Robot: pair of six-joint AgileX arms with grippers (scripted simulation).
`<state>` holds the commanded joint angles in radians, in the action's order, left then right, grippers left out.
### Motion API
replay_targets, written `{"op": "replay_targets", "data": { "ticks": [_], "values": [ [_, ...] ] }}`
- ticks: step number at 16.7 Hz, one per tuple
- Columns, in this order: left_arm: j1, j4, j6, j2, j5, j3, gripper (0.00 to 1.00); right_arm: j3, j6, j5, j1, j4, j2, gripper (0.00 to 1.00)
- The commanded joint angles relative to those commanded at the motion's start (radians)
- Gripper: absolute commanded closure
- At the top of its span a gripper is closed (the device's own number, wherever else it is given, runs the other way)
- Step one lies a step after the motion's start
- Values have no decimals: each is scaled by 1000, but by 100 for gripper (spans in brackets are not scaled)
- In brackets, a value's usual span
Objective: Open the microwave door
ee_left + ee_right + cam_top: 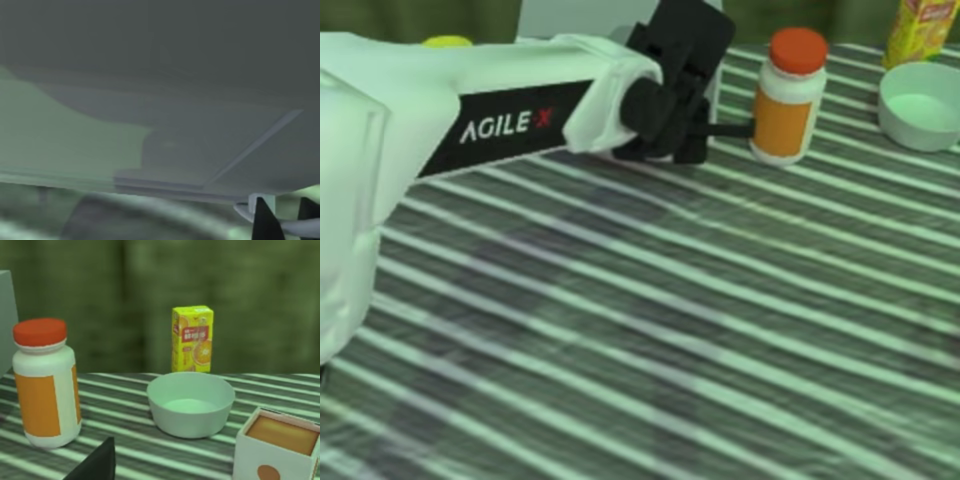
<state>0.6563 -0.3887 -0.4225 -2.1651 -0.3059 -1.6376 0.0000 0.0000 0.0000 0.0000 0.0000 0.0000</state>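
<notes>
Left gripper (715,128): at the far table edge, against the microwave (582,20) front.
Jaws: their opening cannot be told.
Microwave door (200,75): directly before the fingertips (264,220).

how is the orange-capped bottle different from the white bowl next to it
The bottle is tall and upright with an orange-red cap closing it; the bowl is low, wide and open on top. The bottle carries an orange label, while the bowl is plain white. In the top view the bottle stands nearer the left gripper, the bowl farther right. Both rest on the striped table.
</notes>
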Motion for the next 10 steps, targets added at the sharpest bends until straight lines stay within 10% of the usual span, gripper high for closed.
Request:
{"op": "replay_targets", "data": {
  "ticks": [10],
  "values": [
    [-8, 25, 32, 25, 19, 41, 100, 0, 0, 0, 0, 0, 0, 0]
  ]
}}
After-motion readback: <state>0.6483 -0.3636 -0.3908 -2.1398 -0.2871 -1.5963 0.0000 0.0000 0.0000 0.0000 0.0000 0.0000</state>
